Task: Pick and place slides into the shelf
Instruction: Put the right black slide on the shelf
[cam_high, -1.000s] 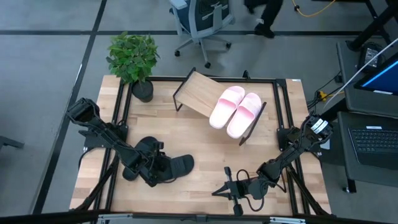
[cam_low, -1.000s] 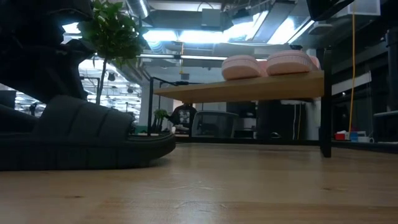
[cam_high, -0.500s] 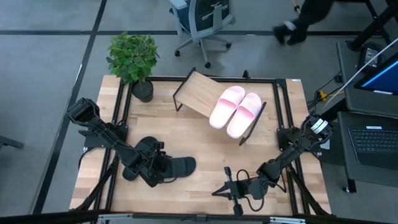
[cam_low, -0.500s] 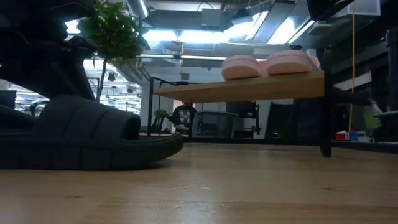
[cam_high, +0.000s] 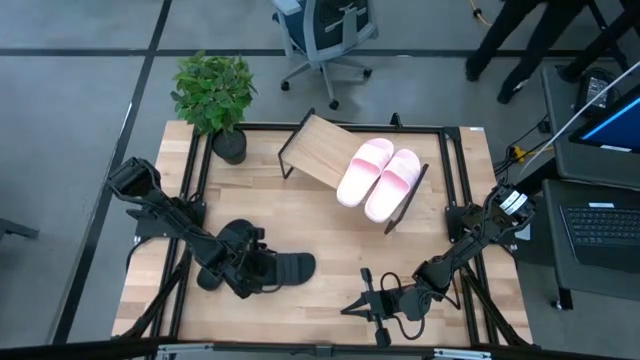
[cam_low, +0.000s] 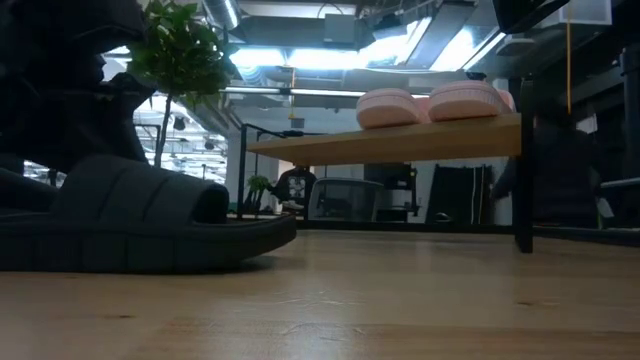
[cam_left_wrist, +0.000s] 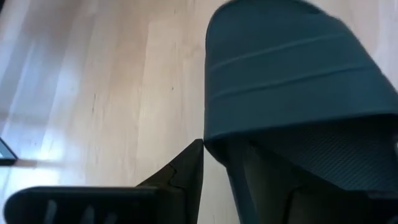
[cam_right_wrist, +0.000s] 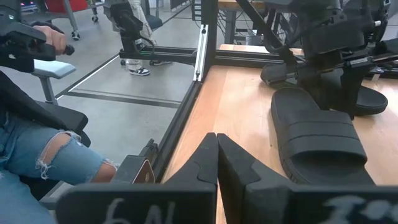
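Note:
Two pale pink slides (cam_high: 378, 177) lie side by side on the right half of the slanted wooden shelf (cam_high: 318, 150), which stands at the table's far side; the low view shows them on the shelf (cam_low: 400, 140) too. A black slide (cam_high: 292, 268) lies near the table's near left, toe toward the right, with my left gripper (cam_high: 257, 271) part open on its left end. A second black slide (cam_high: 233, 241) lies just behind it, partly under the left arm. My right gripper (cam_high: 367, 303) is shut and held up at the near edge, touching nothing. My left gripper holds the black slide by its heel end (cam_left_wrist: 214, 146), slanting down from the table's left, along the slide. One finger (cam_left_wrist: 186, 177) stands against the outer side of the sole; the other shows inside the slide, over the footbed. The sole (cam_low: 150, 255) lies flat on the table.
A potted plant (cam_high: 213, 92) stands at the far left corner. Black frame rails (cam_high: 455, 180) run round the table. The shelf's left half is bare wood. Beyond the table are an office chair (cam_high: 322, 35), a person's legs (cam_high: 520, 40) and a laptop (cam_high: 603, 225).
My left gripper has moved slightly toward the table's right, sliding the black slide along the table with it; its toe now lies a little farther right. A person has walked past beyond the far edge.

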